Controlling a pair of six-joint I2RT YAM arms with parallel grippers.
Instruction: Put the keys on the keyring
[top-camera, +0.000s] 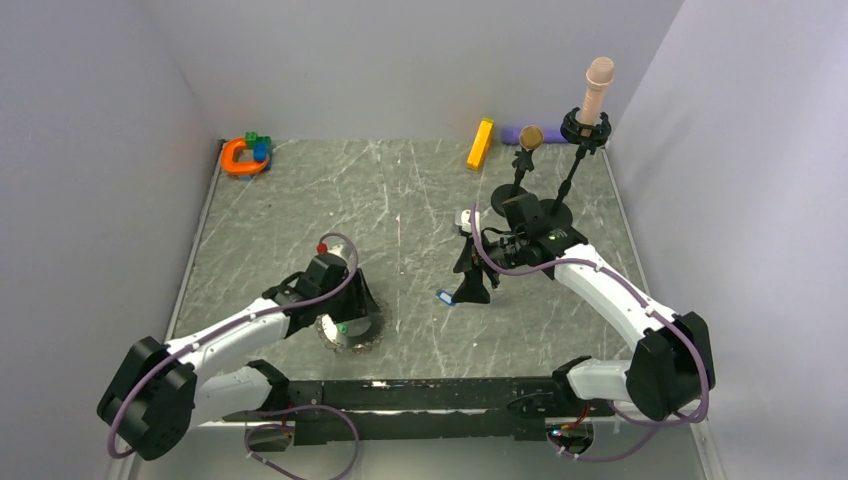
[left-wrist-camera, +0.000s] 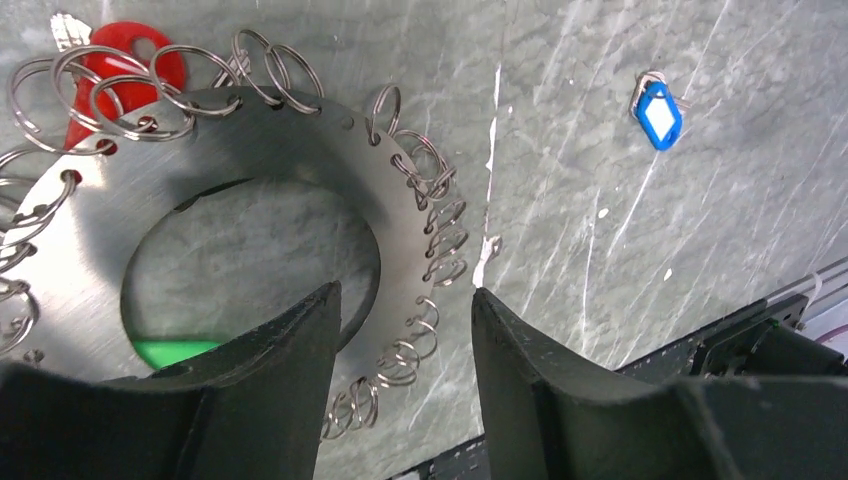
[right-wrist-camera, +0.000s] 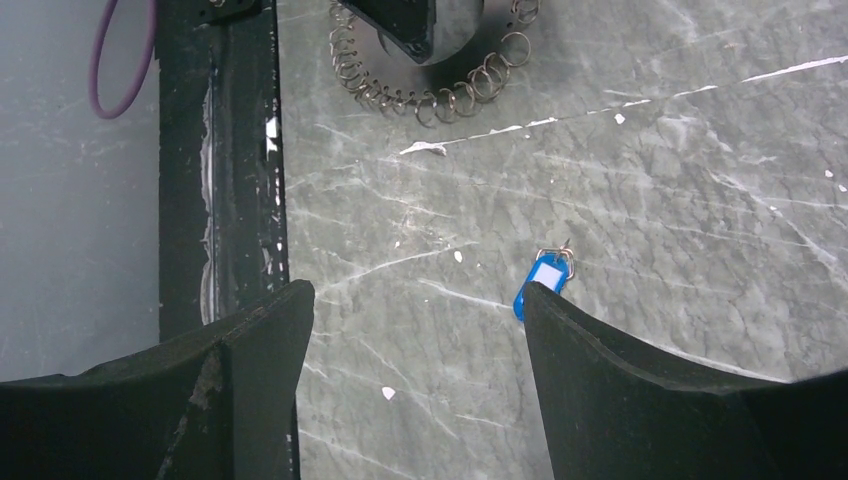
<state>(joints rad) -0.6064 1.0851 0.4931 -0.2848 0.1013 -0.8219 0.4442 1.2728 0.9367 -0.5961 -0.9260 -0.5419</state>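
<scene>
The keyring (top-camera: 350, 325) is a flat silvery disc with a wide hole and many small split rings along its edge, lying front left on the table. It fills the left half of the left wrist view (left-wrist-camera: 300, 150). A red key (left-wrist-camera: 130, 65) sits at its rim and a green key (left-wrist-camera: 175, 350) shows in its hole. My left gripper (left-wrist-camera: 405, 290) is open, and its fingers straddle the ring's band from above. A blue key (top-camera: 445, 297) lies loose on the table. In the right wrist view it (right-wrist-camera: 540, 280) appears next to the tip of one finger of my open, empty right gripper (right-wrist-camera: 420, 285).
An orange horseshoe toy (top-camera: 240, 157) with small blocks sits back left. A yellow bar (top-camera: 480, 144) and a microphone on a black stand (top-camera: 597, 90) are at the back right. A small white part sits on the right gripper. A black rail (top-camera: 400, 395) runs along the front edge.
</scene>
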